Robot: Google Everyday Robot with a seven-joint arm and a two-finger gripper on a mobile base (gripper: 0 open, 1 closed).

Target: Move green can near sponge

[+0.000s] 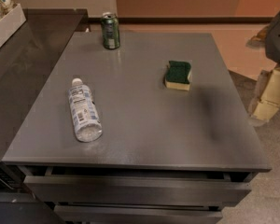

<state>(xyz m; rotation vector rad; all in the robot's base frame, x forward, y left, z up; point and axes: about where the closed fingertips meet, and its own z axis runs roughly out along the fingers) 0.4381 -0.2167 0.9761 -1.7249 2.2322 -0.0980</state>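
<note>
The green can (110, 31) stands upright near the far left corner of the grey table (144, 120). The sponge (178, 75), dark green on top with a yellow base, lies flat at the right middle of the table, well apart from the can. My gripper (269, 97) is at the right edge of the view, beyond the table's right side and over the floor. It is far from the can and holds nothing that I can see.
A clear plastic water bottle (84, 110) lies on its side at the left of the table. A darker counter (28, 55) adjoins on the left, with a white tray (7, 24) on it. Drawers (135, 190) sit below the table's front edge.
</note>
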